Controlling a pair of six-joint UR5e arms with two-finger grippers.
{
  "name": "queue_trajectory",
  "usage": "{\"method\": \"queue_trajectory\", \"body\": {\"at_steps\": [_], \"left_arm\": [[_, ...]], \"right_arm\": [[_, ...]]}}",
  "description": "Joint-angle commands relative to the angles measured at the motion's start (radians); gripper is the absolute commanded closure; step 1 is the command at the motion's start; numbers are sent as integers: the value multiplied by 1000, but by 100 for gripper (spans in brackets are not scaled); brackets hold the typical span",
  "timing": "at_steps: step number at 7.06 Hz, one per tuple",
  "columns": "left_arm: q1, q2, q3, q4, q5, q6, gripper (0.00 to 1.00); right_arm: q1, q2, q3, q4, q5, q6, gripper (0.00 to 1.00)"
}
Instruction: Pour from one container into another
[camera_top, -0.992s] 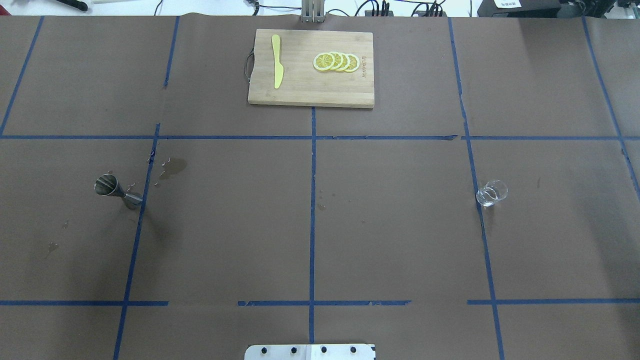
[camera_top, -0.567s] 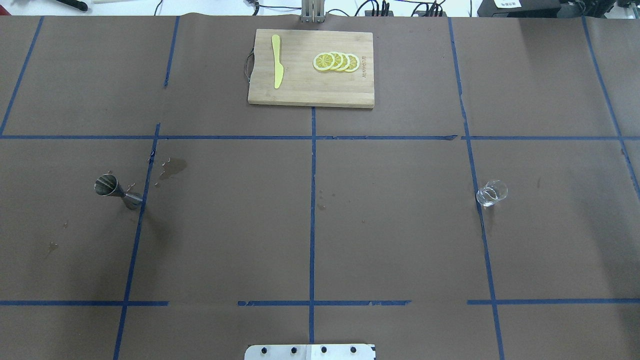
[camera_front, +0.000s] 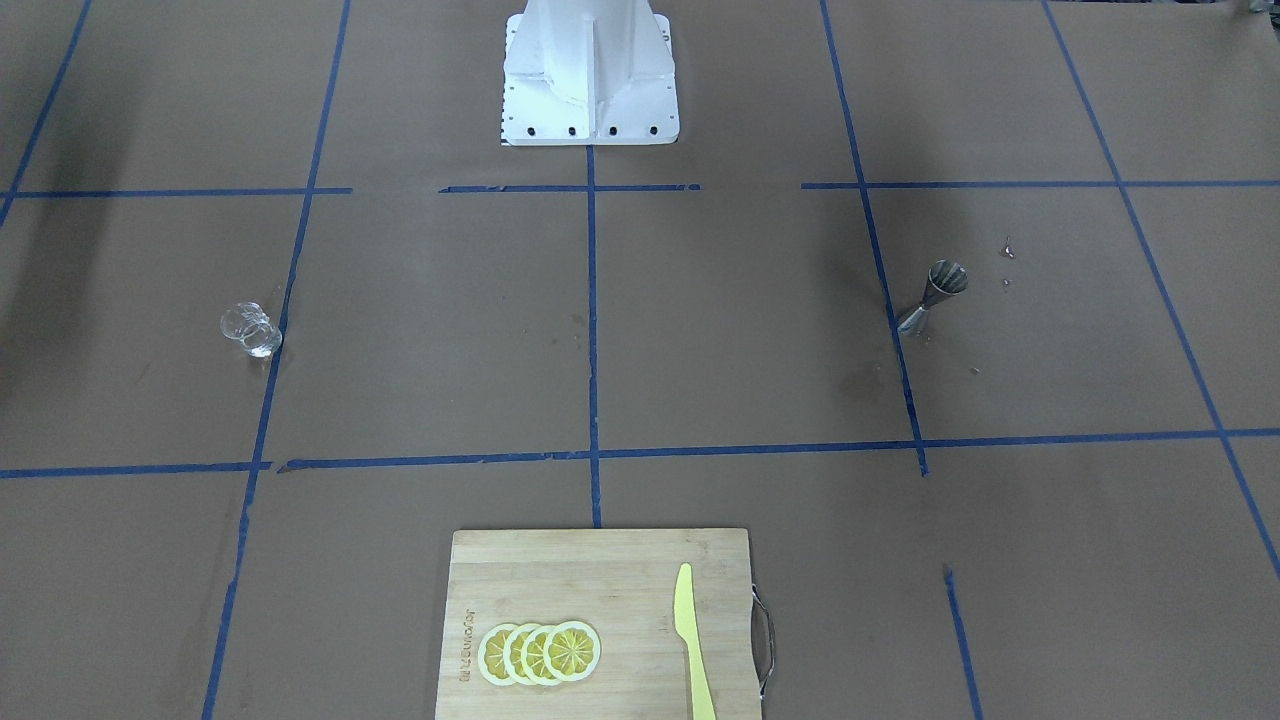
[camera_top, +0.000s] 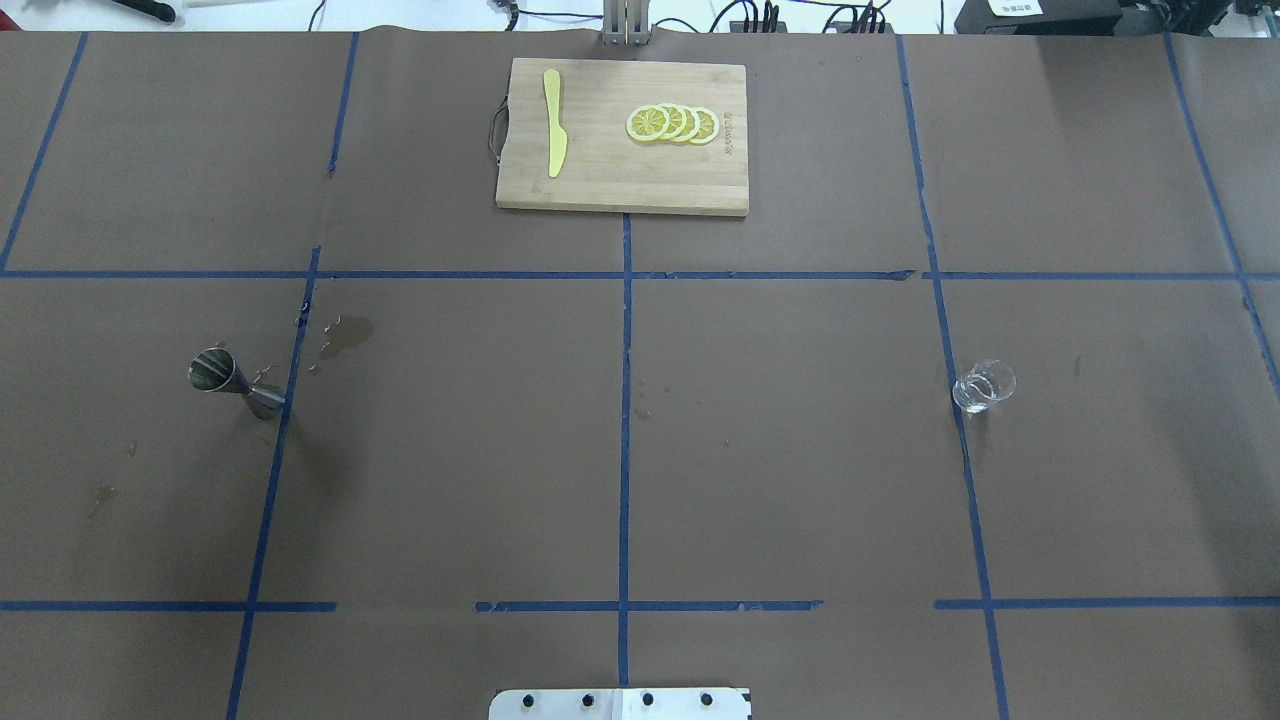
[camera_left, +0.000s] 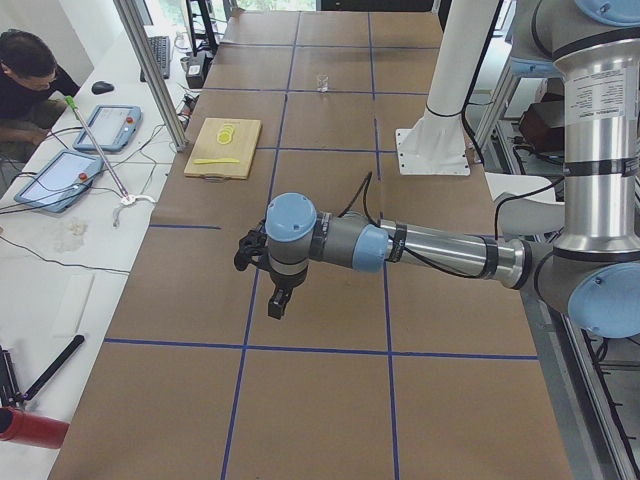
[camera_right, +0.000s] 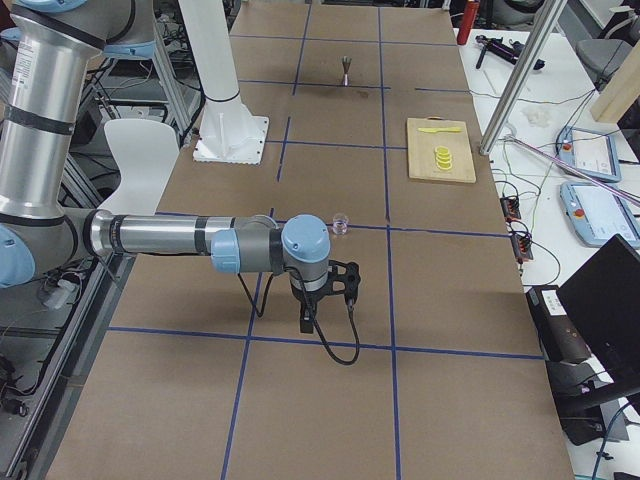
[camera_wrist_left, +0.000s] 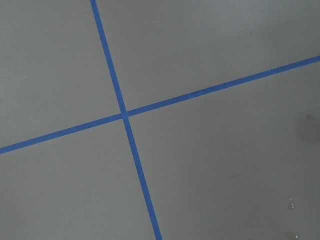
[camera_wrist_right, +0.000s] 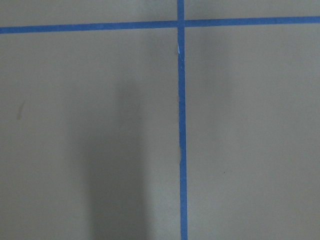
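overhead exterior view is showing the clear glass (camera_top: 983, 387) standing at right and the steel jigger (camera_top: 235, 383) standing at left, well apart. left gripper (camera_left: 277, 305) and right gripper (camera_right: 306, 322) are hovering; jaw spacing cannot be told.

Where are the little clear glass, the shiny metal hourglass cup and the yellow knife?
clear glass (camera_top: 983, 387): overhead view, middle of its body.
steel jigger (camera_top: 238, 386): overhead view, its narrow waist.
yellow knife (camera_top: 553, 122): overhead view, where handle meets blade.
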Motion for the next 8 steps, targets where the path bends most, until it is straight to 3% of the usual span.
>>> {"method": "queue_trajectory", "body": {"at_steps": [1,3,8], "left_arm": [[-1,44,-32,-7,-87,3,0],[0,80,-77,-16,-130,-2,0],[2,89,-66,-15,-135,-40,0]], "right_arm": [[10,-3,1,9,10,-5,0],[47,-13,13,13,98,5,0],[47,-30,19,41,89,-11,0]]}}
